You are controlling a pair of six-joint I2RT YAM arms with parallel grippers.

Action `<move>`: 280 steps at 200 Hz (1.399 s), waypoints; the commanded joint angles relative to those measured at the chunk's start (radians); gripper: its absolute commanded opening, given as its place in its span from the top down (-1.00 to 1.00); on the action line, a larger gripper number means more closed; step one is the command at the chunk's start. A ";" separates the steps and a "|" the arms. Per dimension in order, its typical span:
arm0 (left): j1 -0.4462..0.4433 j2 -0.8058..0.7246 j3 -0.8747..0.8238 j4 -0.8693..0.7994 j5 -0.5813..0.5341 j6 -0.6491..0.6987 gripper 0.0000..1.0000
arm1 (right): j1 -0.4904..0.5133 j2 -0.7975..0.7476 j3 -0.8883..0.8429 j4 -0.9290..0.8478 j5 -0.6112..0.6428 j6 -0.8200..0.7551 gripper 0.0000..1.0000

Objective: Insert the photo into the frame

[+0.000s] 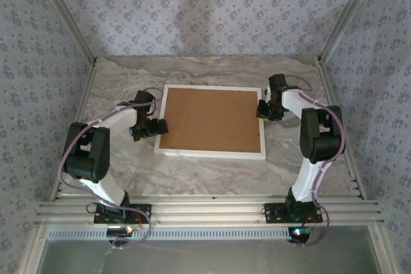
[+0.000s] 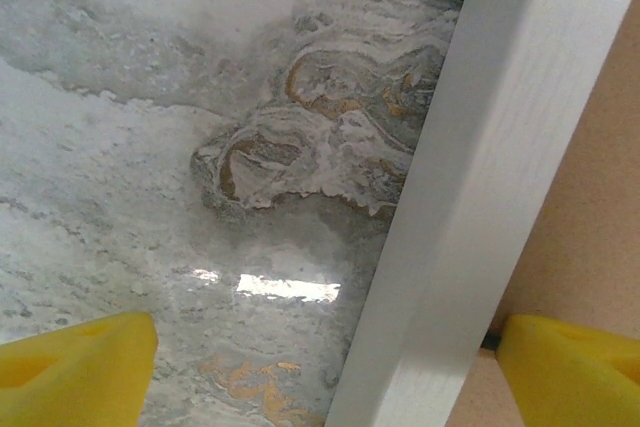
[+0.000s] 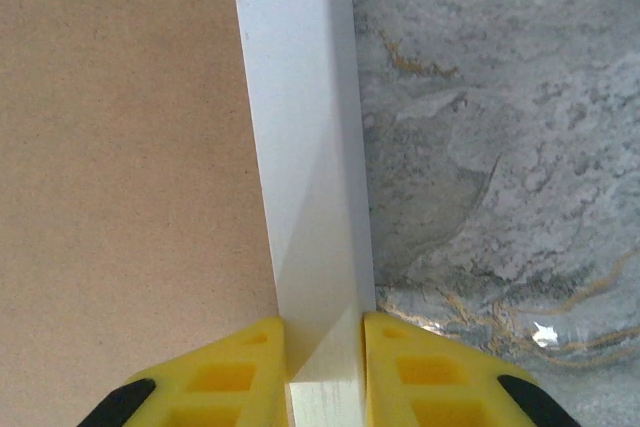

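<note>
Top external view: table [image 1: 212, 178] with a grey marble pattern, arm bases at its near edge, patterned walls around it.
Frame location: the frame [image 1: 209, 153] lies flat at mid-table between the two arms, slightly skewed, near edge toward the bases.
Frame contents: brown backing board [image 1: 212, 120] fills the opening, plain brown side up, white moulding visible on all four sides.
Left gripper: left gripper [image 1: 154, 128] sits at the frame's left side, near the front corner.
Left wrist view: left gripper [image 2: 320, 377] is spread wide. One yellow pad [image 2: 75, 367] is over the table [image 2: 150, 147] and the other is over the backing board [image 2: 600, 227]. The frame [image 2: 480, 177] moulding runs between them, with clear table showing between the outer pad and the moulding. It grasps nothing; cannot tell whether the inner pad touches.
Right gripper: right gripper [image 1: 262, 110] is at the frame's right side, farther back than the left one.
Right wrist view: right gripper [image 3: 325, 367] is clenched on the frame [image 3: 300, 147]. Its yellow fingers [image 3: 235, 377] press both sides of the moulding, with the backing board [image 3: 120, 147] on one side and the table [image 3: 500, 147] on the other.
</note>
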 commanded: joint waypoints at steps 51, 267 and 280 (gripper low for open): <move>-0.129 -0.053 -0.034 -0.019 0.137 -0.097 -0.77 | -0.021 0.210 0.265 -0.067 -0.011 -0.054 0.46; 0.035 0.486 0.914 -0.099 0.041 0.210 -0.93 | 0.055 -0.429 -0.349 0.063 -0.048 0.172 -1.00; 0.044 0.575 1.051 -0.152 0.056 0.240 -0.94 | 0.108 -0.444 -0.397 0.094 -0.053 0.219 -1.00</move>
